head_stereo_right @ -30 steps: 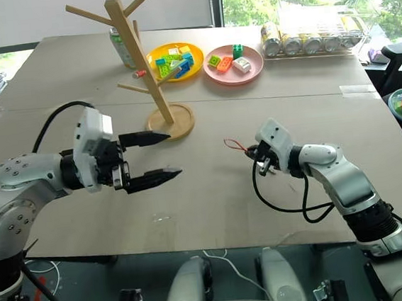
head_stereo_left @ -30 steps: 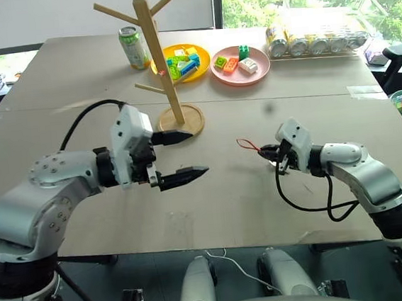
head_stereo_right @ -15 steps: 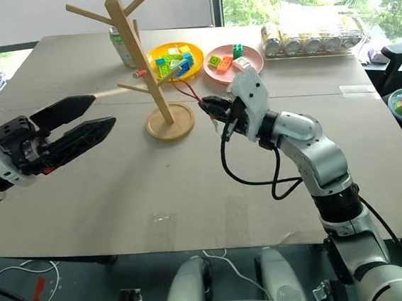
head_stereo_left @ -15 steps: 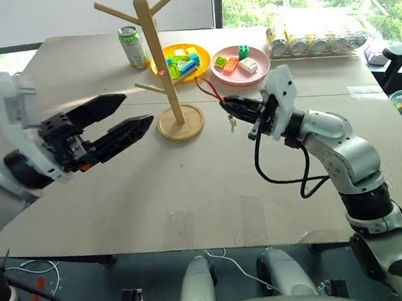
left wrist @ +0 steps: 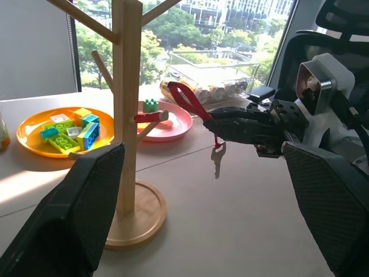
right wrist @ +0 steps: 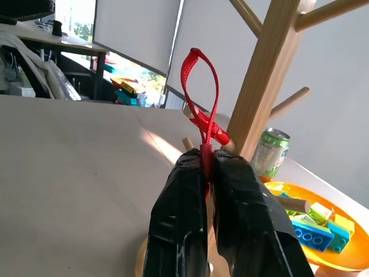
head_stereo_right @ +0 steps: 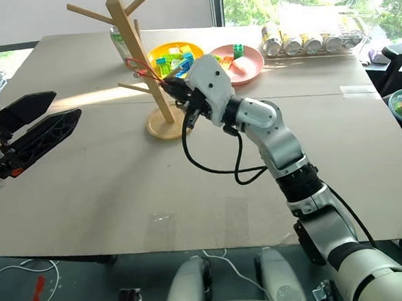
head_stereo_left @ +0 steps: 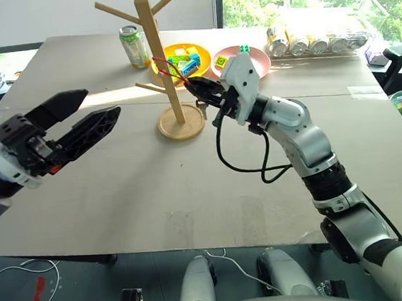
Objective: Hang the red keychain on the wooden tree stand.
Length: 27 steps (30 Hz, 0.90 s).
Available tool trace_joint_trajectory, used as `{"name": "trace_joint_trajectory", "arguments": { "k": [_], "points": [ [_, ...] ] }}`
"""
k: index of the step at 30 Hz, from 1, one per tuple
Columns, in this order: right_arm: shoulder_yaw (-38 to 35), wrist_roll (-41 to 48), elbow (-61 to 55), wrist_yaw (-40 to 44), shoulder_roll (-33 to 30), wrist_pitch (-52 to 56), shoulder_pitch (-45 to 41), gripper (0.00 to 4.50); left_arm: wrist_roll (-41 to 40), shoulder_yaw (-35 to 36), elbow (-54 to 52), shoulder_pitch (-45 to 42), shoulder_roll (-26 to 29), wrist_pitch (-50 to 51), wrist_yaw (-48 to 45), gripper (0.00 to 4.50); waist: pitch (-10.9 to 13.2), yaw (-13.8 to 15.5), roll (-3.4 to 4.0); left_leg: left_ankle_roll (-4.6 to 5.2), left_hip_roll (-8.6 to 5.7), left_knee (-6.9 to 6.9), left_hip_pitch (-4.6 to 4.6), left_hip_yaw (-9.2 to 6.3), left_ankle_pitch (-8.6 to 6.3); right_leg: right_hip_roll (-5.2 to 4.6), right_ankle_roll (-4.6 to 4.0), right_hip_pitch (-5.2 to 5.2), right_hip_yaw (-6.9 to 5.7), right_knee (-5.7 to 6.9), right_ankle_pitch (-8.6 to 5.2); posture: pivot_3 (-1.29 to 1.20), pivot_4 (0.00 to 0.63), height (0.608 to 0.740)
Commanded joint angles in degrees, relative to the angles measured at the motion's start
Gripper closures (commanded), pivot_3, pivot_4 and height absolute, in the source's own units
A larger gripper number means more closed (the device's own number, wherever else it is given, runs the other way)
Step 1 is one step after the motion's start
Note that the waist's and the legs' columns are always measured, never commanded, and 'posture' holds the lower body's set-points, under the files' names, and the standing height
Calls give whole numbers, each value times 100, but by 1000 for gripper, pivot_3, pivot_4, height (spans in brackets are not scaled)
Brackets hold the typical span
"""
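Left eye view: the left gripper [head_stereo_left: 90, 113] has swung out leftward, fingers wide apart, empty. The right gripper [head_stereo_left: 196, 88] has risen from the table [head_stereo_left: 190, 187], fingers clamping the red keychain [left wrist: 185, 103] beside the wooden tree stand [head_stereo_left: 157, 55], plates of toy blocks just behind.

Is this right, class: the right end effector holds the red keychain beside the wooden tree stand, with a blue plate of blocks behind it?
One detail is wrong. The plate of blocks is orange, as the left eye view shows. The right end effector does hold the red keychain beside the wooden tree stand.
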Motion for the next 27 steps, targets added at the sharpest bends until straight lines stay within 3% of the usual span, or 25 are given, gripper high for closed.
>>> {"name": "trace_joint_trajectory", "arguments": {
  "k": [1, 10, 27],
  "points": [
    [33, -181, 218, -58, 82, -331, -224, 4447, -88, 192, -199, 17, 84, -214, 82, 0, 1, 4, -1, 0, 0, 0, -2, 0, 0, 0, 0, 0, 0, -1, 0, 0, 150, 733],
    [-24, -438, 600, -246, 174, -471, -385, 4447, -161, 113, -156, 15, 170, -336, 153, 0, 2, 9, -1, 0, 0, 0, -2, 0, 0, -2, 0, -1, 0, -1, 0, 0, 150, 733],
    [22, -474, 304, 32, 44, -1082, -131, 4447, -156, -53, -36, -77, 322, -416, 78, 0, 3, 3, 1, 0, 0, -1, -1, 0, 0, -2, 0, -1, 0, -1, 0, 0, 150, 733]
  ]
}}
